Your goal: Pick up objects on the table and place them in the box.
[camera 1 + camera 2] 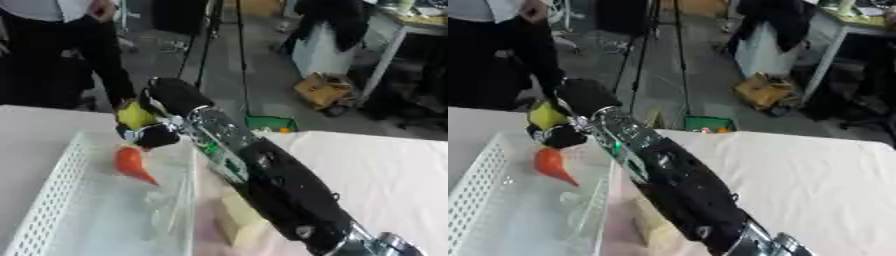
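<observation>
My right arm reaches in from the lower right, across the table to the white perforated box (pixel 48 192) at the left. Over the box's far end, my right hand (pixel 166 102) has its fingers curled round a small yellow object (pixel 134 116). An orange, carrot-shaped object (pixel 131 164) lies inside the box just below the hand. On the table beside the box's right wall sits a pale yellow block (pixel 238 220), partly hidden by my forearm. My left hand shows in neither view.
A pale cloth covers the table (pixel 815 170) to the right of the arm. Beyond the far edge are a green item (pixel 269 123) and a cardboard box (pixel 325 90) on the floor, and a person stands at the far left.
</observation>
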Controlling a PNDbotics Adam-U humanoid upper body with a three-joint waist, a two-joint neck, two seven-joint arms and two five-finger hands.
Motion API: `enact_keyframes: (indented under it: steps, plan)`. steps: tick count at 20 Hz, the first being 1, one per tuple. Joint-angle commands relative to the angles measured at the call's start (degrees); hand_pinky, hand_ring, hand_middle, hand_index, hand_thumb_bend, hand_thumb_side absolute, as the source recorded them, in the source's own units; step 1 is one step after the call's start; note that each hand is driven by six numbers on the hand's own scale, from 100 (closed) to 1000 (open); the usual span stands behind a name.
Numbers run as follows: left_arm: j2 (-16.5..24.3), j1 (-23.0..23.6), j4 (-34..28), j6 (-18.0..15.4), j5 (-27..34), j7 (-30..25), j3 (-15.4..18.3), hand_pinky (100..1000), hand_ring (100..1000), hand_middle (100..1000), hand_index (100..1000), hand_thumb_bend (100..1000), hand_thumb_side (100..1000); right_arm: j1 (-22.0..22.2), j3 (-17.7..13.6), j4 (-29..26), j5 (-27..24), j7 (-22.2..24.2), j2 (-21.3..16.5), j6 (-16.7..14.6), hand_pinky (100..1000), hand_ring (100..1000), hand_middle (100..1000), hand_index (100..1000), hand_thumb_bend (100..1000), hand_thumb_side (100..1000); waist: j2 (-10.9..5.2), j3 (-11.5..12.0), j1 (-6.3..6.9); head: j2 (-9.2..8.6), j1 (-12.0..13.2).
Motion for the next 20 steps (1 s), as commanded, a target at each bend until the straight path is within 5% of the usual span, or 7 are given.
enact_keyframes:
  steps: [1,7,9,10,15,16,20]
  plan:
    - [0.25,-0.97,-0.85,0.02,0.12,0.19,-0.12,951,934,1000,933,102,1000,-0.75,-0.54,0.33,1.04,-0.38,0.25,-0.44,807,580,183,348,408,613,-0.93,0.05,0.48,-0.35,-0.09]
    - [0.26,-1.03,-0.85,0.17,0.11,0.16,-0.12,951,934,1000,933,102,1000,-0.38,0.26,-0.05,1.79,0.59,0.90,-1.13,805,592,198,368,385,638,-0.96,-0.05,0.25,0.11,-0.10]
    - [0.25,-1.10,-0.85,0.17,0.15,0.15,-0.15,951,934,1000,933,102,1000,-0.23,0.75,-0.06,1.92,1.69,1.16,-1.96,814,646,255,437,386,737,-0.94,0.03,0.17,0.33,-0.13]
    - [0.24,-1.13,-0.85,0.18,0.16,0.15,-0.15,951,934,1000,933,100,1000,-0.18,0.92,-0.09,1.97,2.42,1.26,-2.43,825,714,332,538,467,869,-0.93,0.06,0.15,0.40,-0.16]
    - [0.21,-1.19,-0.85,0.21,0.21,0.20,-0.14,951,934,1000,933,102,1000,-0.17,1.33,-0.73,1.88,6.56,1.42,-5.10,834,749,380,592,480,926,-0.92,0.04,0.09,0.66,-0.15]
    - [0.21,-1.21,-0.85,0.21,0.21,0.21,-0.15,950,934,1000,932,101,1000,-0.14,1.43,-0.77,1.86,7.22,1.44,-5.50,875,829,542,785,606,1000,-0.92,0.04,0.07,0.67,-0.16]
    - [0.18,-1.27,-0.85,0.22,0.21,0.17,-0.14,951,934,1000,932,101,1000,-0.10,1.57,-0.83,1.52,12.06,1.32,-8.62,901,876,593,834,652,1000,-0.89,-0.02,0.04,0.86,-0.14]
